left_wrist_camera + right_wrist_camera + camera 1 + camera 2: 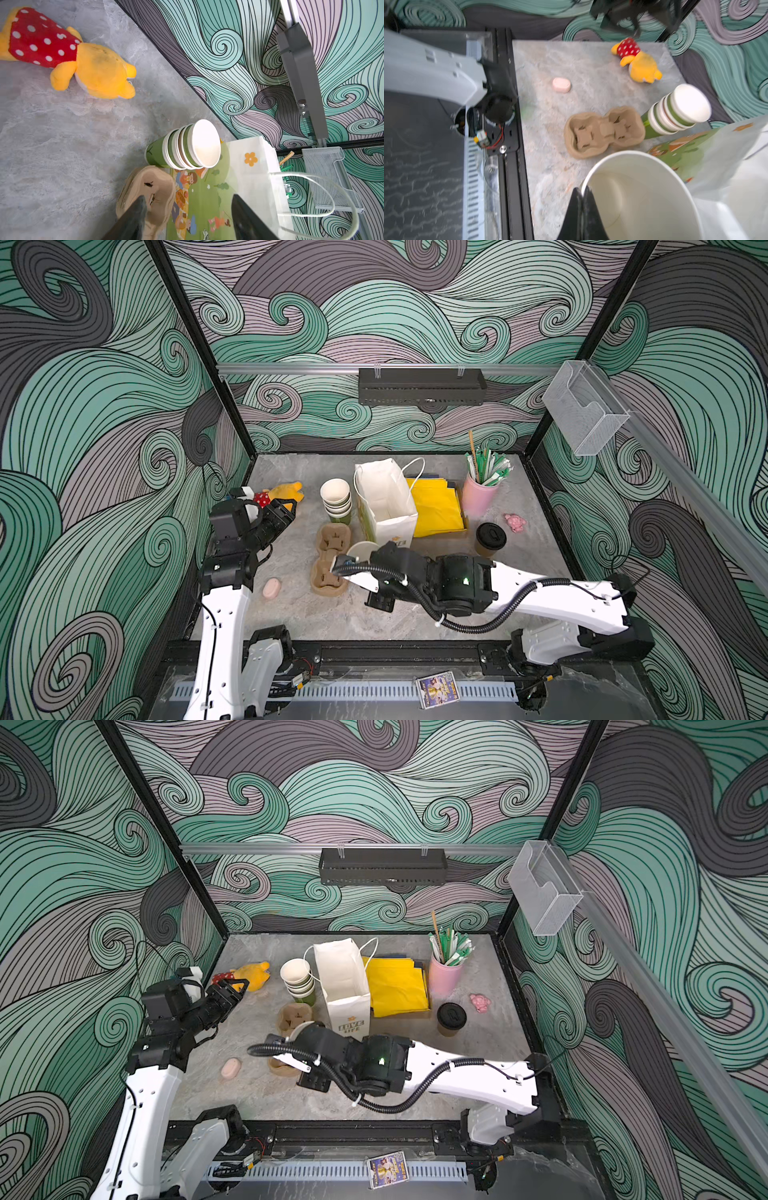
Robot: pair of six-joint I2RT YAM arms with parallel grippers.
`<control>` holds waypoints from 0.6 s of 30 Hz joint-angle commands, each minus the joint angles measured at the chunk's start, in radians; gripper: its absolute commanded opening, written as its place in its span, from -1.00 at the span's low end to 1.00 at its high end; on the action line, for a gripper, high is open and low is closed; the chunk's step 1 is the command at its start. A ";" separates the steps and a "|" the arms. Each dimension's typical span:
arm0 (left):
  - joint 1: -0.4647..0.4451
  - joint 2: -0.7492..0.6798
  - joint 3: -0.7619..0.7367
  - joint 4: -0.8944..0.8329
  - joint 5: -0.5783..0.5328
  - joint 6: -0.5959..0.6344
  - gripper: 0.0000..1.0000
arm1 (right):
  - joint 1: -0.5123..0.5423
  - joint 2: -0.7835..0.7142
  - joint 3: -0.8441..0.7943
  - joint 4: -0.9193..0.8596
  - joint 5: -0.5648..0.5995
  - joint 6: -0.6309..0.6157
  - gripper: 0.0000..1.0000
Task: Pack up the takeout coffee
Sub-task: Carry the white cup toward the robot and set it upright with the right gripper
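**Top views.** One lidded coffee cup (490, 538) stands upright on the table, to the right of the white paper bag (374, 489) and apart from it. I can't find a second lidded cup. The right arm reaches across the middle with a lidless white cup (362, 549) at its tip, just beside the pulp carrier (333, 537). The left gripper (287, 507) hangs near the plush toy (286, 491).

**Left wrist view.** Claw fingers are spread wide, with nothing between them.

**Right wrist view.** The right gripper (583, 209) is pinched tight on the lidless cup's rim. The cup is empty, and the carrier lies just beyond it.

**Judgement.** The cup looks bound for the open table in front of the paper bag. A rim pinch lets it swing, so keep it upright and centre it over the clear spot. Lower it straight and let go only once it is seated. The lidded coffee is not yet packed.
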 commanded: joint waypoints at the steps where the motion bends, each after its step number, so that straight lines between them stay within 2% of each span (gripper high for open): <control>1: 0.006 -0.062 -0.018 -0.069 -0.013 0.025 0.36 | 0.015 -0.046 -0.145 0.100 0.023 0.090 -0.97; 8: 0.006 -0.126 -0.053 -0.126 -0.020 0.028 0.37 | 0.023 -0.075 -0.393 0.316 0.018 0.181 -0.96; 18: 0.006 -0.123 -0.065 -0.115 -0.016 0.012 0.37 | 0.014 -0.032 -0.490 0.391 0.058 0.216 -0.89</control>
